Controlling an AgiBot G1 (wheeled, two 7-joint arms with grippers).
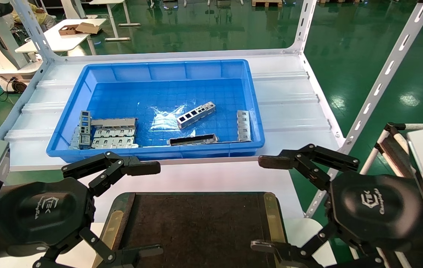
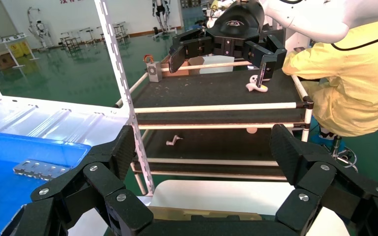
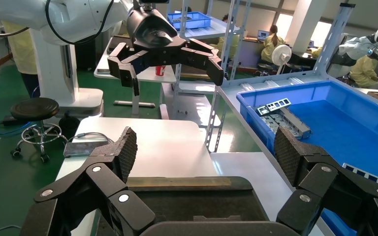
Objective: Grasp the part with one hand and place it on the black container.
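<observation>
- Judging progress: nothing of the task was done. The part (image 1: 196, 114) lay loose on the floor of the blue bin (image 1: 68, 123), near the middle, window face up, slanted, touched by neither tool.
- The black container (image 1: 196, 227) sat bare on the tabletop (image 1: 215, 175), just in front of the bin's near wall; brass-coloured strips ran down its two sides. No part on it.
- Left to do, as I judged it: reach into the bin, grip the part, lift it over the near wall, set it on the container.
- Other items in the bin: a dark-faced narrow bar (image 1: 193, 139) just nearer than the part, a cluster of perforated plates (image 1: 112, 133) toward the robot's left, one plate (image 1: 243, 125) against the robot's right wall.
- Left tool (image 1: 151, 208) hovered high over the container's left edge, fingers spread wide, holding nothing; wrist turned so the fingers pointed inward toward the other arm.
- Right tool (image 1: 267, 203) mirrored it over the container's right edge, also wide and empty.
- Both arms stood outside the bin, well apart from the part; neither looked committed to the reach.
- The right tool looked somewhat better placed for the reach, in my judgement.
</observation>
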